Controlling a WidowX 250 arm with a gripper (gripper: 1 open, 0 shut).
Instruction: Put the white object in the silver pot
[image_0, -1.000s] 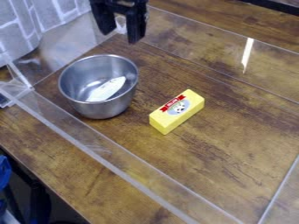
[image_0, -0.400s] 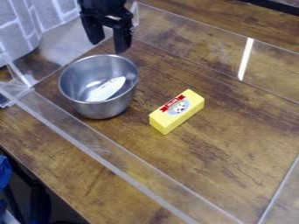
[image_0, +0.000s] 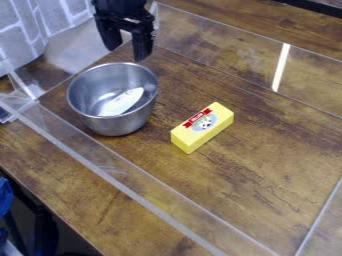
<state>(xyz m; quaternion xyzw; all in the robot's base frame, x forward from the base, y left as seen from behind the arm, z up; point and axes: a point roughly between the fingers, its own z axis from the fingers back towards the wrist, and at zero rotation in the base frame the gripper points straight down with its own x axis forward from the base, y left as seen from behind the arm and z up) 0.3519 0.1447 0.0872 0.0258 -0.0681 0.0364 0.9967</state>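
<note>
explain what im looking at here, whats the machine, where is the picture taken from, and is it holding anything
The dark shape at the top is the end of a robot arm, with a gripper whose two fingers hang open, holding nothing. There is one current picture, taken from above, looking down at a slant onto a wooden table. On it stands a shiny silver pot with a small white object lying inside. Beside the pot, not touching it, lies a yellow block with a red-and-white label.
</note>
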